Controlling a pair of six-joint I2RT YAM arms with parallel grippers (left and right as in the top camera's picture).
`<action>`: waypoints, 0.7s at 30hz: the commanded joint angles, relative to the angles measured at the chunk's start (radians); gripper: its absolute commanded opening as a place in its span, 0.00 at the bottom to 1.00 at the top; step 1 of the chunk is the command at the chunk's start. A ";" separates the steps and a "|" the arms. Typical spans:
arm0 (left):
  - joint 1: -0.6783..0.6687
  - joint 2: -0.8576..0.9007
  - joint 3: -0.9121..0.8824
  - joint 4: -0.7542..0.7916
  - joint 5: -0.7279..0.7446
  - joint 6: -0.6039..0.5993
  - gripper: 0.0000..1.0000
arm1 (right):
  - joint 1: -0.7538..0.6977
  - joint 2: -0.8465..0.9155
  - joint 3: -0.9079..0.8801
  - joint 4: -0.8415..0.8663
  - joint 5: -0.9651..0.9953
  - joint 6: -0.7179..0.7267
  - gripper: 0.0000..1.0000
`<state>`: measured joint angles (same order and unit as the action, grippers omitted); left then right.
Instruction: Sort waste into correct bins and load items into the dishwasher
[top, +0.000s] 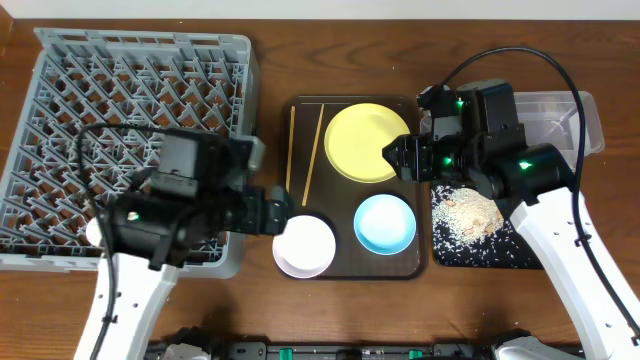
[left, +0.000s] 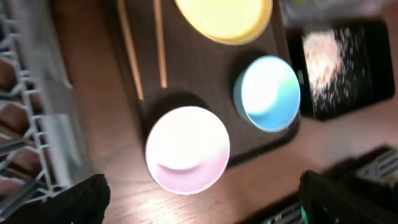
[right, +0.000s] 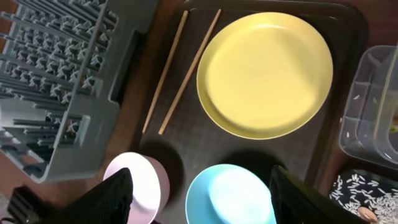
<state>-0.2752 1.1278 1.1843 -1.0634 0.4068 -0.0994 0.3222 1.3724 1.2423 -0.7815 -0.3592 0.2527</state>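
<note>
A dark tray holds a yellow plate, a blue bowl, a pale pink bowl and two wooden chopsticks. The grey dishwasher rack stands at the left. My left gripper is open and empty, just left of the pink bowl. My right gripper is open and empty, over the tray's right side at the yellow plate's right edge.
A black tray with spilled rice lies to the right of the dark tray. A clear plastic container stands at the back right. The rack's near wall is close to the chopsticks.
</note>
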 joint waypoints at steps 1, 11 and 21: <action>-0.045 0.015 0.013 -0.002 -0.058 0.013 0.97 | 0.013 -0.009 0.006 -0.005 0.018 0.016 0.68; -0.057 0.018 0.013 -0.002 -0.058 0.013 0.98 | 0.013 -0.008 0.006 -0.027 0.018 0.016 0.99; -0.057 0.018 0.013 -0.002 -0.058 0.013 0.98 | 0.013 -0.008 0.006 -0.028 0.019 0.016 0.99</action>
<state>-0.3294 1.1439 1.1843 -1.0637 0.3595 -0.0994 0.3222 1.3724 1.2423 -0.8101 -0.3431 0.2646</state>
